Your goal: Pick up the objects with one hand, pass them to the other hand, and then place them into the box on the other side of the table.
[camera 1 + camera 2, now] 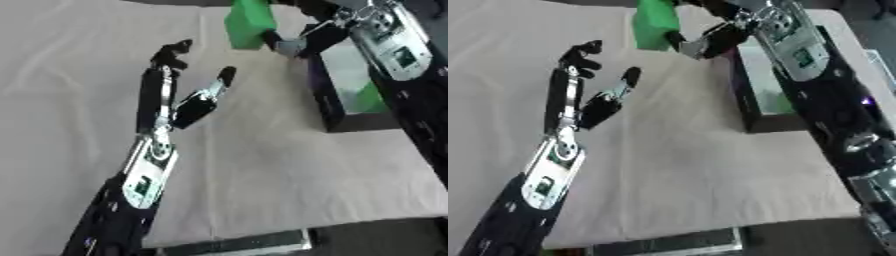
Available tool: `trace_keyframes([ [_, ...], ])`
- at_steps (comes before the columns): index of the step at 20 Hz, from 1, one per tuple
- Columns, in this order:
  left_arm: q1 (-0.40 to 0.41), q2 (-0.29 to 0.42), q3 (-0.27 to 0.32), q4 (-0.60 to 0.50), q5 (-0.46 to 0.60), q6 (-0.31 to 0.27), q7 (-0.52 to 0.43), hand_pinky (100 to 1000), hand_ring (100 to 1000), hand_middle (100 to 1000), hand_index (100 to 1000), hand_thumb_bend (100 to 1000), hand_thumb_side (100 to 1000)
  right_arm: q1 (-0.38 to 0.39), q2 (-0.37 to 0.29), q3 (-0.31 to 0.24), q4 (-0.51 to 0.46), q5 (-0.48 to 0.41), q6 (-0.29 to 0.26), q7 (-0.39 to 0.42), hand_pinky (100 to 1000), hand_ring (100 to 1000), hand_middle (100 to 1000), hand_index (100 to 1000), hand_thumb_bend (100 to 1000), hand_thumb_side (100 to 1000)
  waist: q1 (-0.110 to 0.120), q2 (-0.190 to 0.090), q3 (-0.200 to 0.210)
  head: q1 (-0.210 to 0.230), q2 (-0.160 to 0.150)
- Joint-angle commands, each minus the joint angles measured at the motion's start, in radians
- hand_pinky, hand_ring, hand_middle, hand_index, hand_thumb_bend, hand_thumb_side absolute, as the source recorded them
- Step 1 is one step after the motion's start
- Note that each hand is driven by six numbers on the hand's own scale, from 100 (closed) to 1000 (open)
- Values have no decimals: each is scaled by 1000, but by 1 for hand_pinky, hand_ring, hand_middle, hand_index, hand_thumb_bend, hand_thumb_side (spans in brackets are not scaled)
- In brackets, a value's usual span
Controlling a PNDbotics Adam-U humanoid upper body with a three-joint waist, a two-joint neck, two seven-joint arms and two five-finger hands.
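A green block is held up at the top of the view, above the table's far middle. My right hand comes in from the upper right and is shut on its right side. My left hand is raised over the middle left of the table, fingers straight or relaxed and holding nothing, a short way below and left of the block. A dark box with a pale inside stands at the right, under my right forearm; something green lies inside it.
A cream cloth covers the table. The table's front edge runs along the bottom, with a dark and silver item just below it. My right arm crosses over the box's right side.
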Motion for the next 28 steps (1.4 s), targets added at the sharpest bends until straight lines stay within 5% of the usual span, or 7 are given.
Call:
trace_keyframes([
  [1, -9, 18, 8, -12, 2, -1, 10, 626, 631, 719, 837, 639, 737, 11, -78, -44, -7, -16, 2, -47, 974, 755, 463, 506, 100, 100, 7, -30, -12, -11, -11],
  [16, 4, 69, 14, -29, -7, 11, -11, 635, 648, 734, 825, 623, 735, 208, -206, -209, 44, -21, 25, -194, 983, 759, 467, 508, 100, 100, 43, -38, -50, -53, -62],
  [28, 8, 69, 12, -35, -9, 12, -25, 642, 658, 741, 818, 617, 742, 222, -206, -274, 228, 149, -7, -349, 964, 766, 474, 521, 138, 100, 58, -37, -53, -73, -66],
])
